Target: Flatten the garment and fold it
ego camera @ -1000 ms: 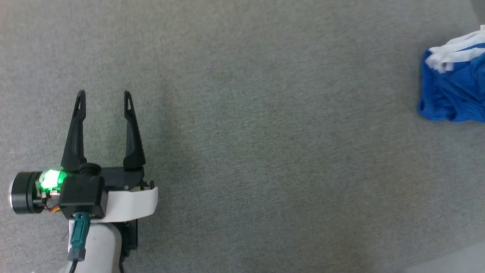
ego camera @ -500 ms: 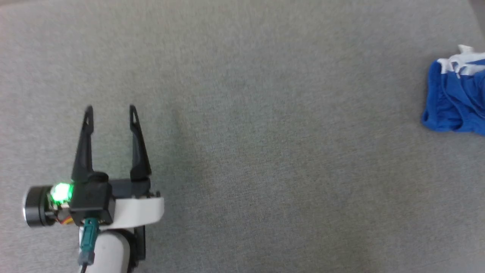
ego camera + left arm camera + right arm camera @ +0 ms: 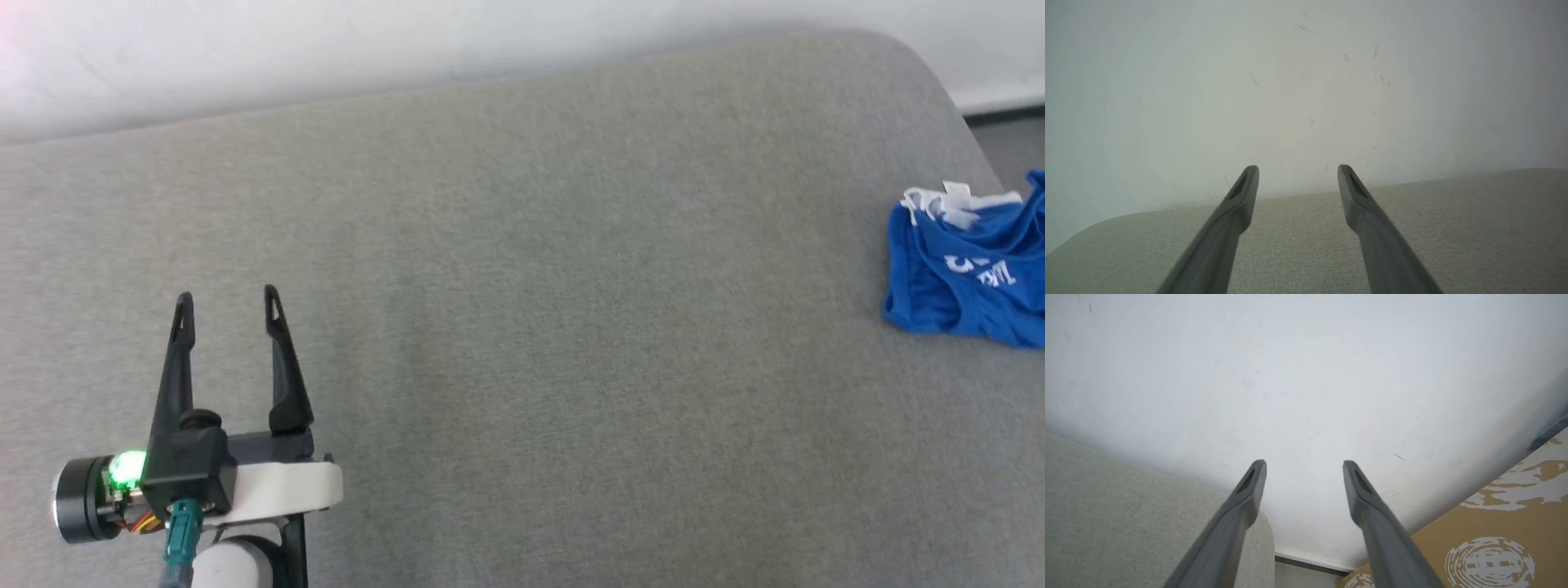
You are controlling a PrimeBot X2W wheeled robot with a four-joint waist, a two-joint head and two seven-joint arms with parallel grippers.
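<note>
Nearest, at the lower left of the head view, the left gripper (image 3: pixel 228 296) hangs over the grey fabric worktop (image 3: pixel 571 327) with its 2 dark fingers (image 3: pixel 282 376) spread apart and nothing between them; a green light (image 3: pixel 126 469) glows on the wrist behind them. In the left wrist view the same gripper (image 3: pixel 1298 169) shows a clear gap between its fingers, which point over the worktop's far edge toward the white wall (image 3: pixel 1306 81).

In the right wrist view the right gripper (image 3: pixel 1305 463) also has its 2 fingers spread and holds nothing. The worktop's rounded corner (image 3: pixel 1126 522) lies at that view's lower left, and a brown cardboard surface with white print (image 3: pixel 1494 522) lies at its lower right; a pale skirting strip (image 3: pixel 1310 557) runs along the foot of the wall between them.

Farther off, the garment (image 3: pixel 963 278) lies bunched on the worktop at the right edge of the head view, near the rounded far corner and well apart from the left gripper. It is bright blue, with white lettering (image 3: pixel 980 269) on the crumpled cloth and white fabric (image 3: pixel 939 204) gathered along its far side; part of it runs out of the picture. Beyond the worktop stands the white wall (image 3: pixel 408 41).
</note>
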